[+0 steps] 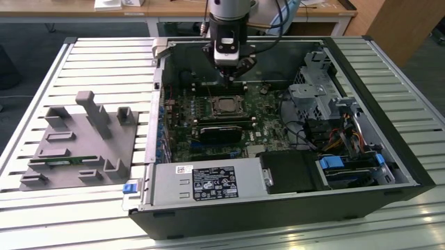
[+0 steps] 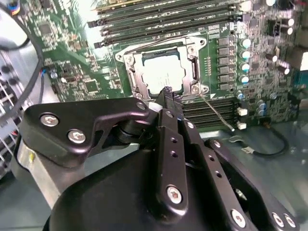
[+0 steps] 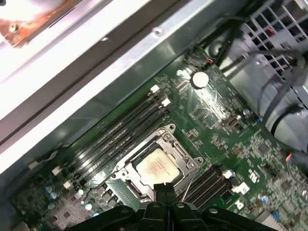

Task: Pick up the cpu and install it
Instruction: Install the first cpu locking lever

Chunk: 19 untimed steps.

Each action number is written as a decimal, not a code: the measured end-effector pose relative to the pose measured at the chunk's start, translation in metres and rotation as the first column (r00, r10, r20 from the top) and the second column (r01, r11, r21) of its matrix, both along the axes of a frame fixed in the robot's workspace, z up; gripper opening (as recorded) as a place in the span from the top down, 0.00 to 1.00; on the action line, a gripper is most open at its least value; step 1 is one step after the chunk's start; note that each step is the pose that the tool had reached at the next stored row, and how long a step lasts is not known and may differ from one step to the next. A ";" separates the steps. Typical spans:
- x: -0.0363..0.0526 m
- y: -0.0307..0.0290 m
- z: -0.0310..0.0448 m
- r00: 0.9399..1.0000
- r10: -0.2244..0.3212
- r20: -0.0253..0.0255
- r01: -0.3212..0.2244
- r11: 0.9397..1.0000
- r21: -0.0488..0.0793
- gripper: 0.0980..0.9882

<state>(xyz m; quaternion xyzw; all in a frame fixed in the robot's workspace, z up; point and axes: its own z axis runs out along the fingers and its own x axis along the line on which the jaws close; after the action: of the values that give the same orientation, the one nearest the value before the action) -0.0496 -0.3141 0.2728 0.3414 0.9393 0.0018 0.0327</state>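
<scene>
The cpu (image 1: pixel 224 105) is seen seated flat in its socket (image 2: pixel 132 67) on the motherboard (image 1: pixel 208 125), inside the open computer case (image 1: pixel 389 156) that is laid on its side on the slatted tabletop (image 1: pixel 104 57). In both wrist views its pale metal top (image 2: pixel 163 74) is framed by the socket's metal bracket, with rows of memory slots (image 3: pixel 120 130) running along either side. The claw (image 1: pixel 228 78) is held just above the board at the far edge of the socket, close to the cpu but apart from it. Its fingers (image 2: pixel 169 103) are pressed together, with no gap visible between them, and nothing is gripped. In the exterior view, a black heatsink block (image 1: pixel 222 133) is seen just near of the socket. A grey parts fixture (image 1: pixel 76 140) is placed on the tabletop toward the exterior view's left, well apart from the case, and a power supply (image 1: pixel 208 182) is mounted at the near side of the case.
</scene>
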 end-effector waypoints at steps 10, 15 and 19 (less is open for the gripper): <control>0.0000 0.0000 -0.0001 0.983 0.182 0.000 -0.182 0.983 0.000 0.99; 0.0000 0.0000 -0.0002 0.964 0.268 0.000 -0.268 0.964 0.000 0.99; 0.0000 0.0000 -0.0002 0.944 0.330 0.000 -0.330 0.944 0.000 0.99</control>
<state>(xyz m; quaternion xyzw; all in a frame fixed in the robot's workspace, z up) -0.0496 -0.3141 0.2726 0.1794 0.9832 0.0072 0.0319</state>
